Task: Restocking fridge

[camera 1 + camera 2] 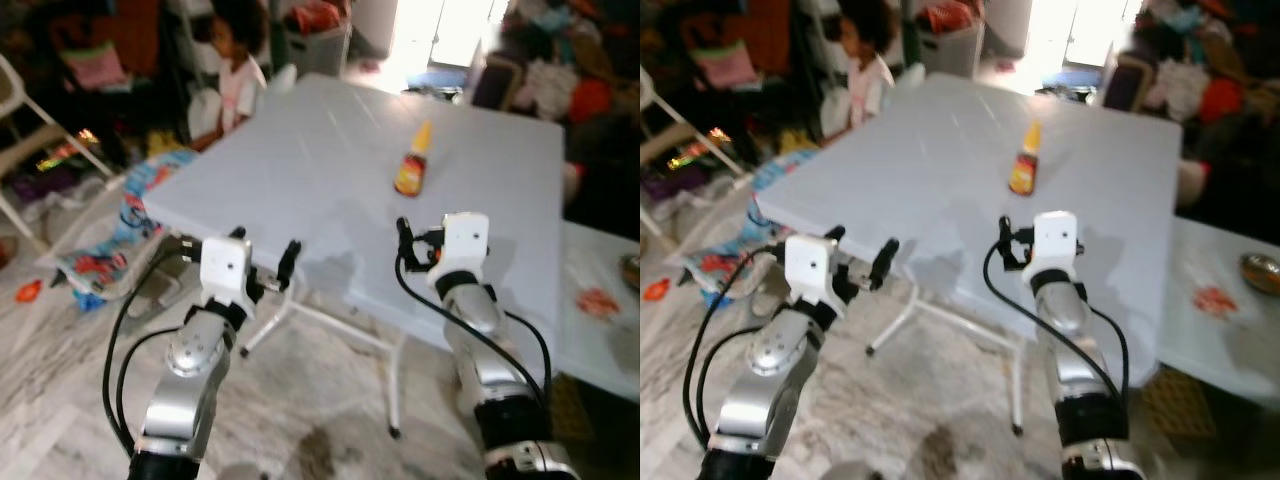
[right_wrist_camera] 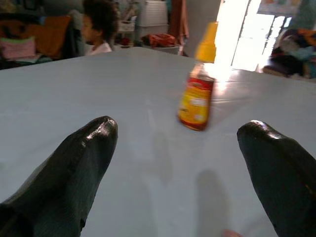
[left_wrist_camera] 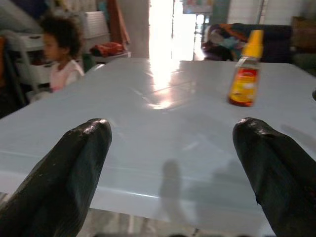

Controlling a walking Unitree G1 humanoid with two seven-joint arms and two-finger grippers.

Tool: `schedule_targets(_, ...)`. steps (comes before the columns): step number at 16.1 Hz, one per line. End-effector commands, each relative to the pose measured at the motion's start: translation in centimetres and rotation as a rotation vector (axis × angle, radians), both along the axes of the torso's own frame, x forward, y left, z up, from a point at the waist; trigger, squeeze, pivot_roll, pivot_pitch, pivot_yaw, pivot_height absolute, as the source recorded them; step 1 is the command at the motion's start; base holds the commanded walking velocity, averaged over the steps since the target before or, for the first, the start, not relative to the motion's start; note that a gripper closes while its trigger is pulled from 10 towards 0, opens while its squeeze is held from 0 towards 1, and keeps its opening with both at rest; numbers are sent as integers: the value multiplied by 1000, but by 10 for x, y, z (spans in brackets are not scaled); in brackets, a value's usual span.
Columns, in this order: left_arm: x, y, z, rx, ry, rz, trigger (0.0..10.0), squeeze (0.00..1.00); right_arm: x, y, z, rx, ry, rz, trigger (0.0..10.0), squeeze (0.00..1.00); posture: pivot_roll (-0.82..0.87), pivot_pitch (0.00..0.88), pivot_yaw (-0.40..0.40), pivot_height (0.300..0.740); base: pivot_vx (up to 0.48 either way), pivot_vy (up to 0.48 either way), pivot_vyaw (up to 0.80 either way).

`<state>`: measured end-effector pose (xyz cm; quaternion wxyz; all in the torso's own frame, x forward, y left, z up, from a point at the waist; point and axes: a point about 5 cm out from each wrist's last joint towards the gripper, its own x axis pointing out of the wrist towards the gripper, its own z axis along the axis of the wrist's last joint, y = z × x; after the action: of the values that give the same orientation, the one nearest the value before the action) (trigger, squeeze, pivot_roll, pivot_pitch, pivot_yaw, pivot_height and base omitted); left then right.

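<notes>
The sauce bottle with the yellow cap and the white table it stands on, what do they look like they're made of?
The sauce bottle looks like clear plastic or glass, hard to tell which: dark contents show through, under an opaque yellow cap that is likely plastic. The table looks like smooth moulded plastic with a slight gloss: window light reflects on it.

You have a pale grey folding table [image 1: 300,150] on white metal legs in front of you, standing on a marbled tile floor [image 1: 330,400]. One sauce bottle [image 1: 413,160] with a yellow cap and a red-and-yellow label stands upright on it, near the middle of the top.
</notes>
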<state>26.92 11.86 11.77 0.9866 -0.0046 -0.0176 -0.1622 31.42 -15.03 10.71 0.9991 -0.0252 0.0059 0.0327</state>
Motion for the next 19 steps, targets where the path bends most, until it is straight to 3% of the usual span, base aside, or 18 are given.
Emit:
schedule_targets(1, 2, 6, 0, 1, 17, 25, 10000, 0, 3, 5, 7, 18, -32, 7, 10000, 0, 43, 0, -48, 740, 458, 0, 0)
schedule_targets(12, 4, 4, 2, 8, -3, 14, 10000, 0, 4, -1, 11, -21, -60, -42, 10000, 0, 43, 0, -43, 740, 421, 46, 0)
schedule_targets(19, 4, 5, 1, 27, -2, 36, 10000, 0, 7, -4, 10, -17, -58, -40, 10000, 0, 46, 0, -40, 740, 0, 0, 0)
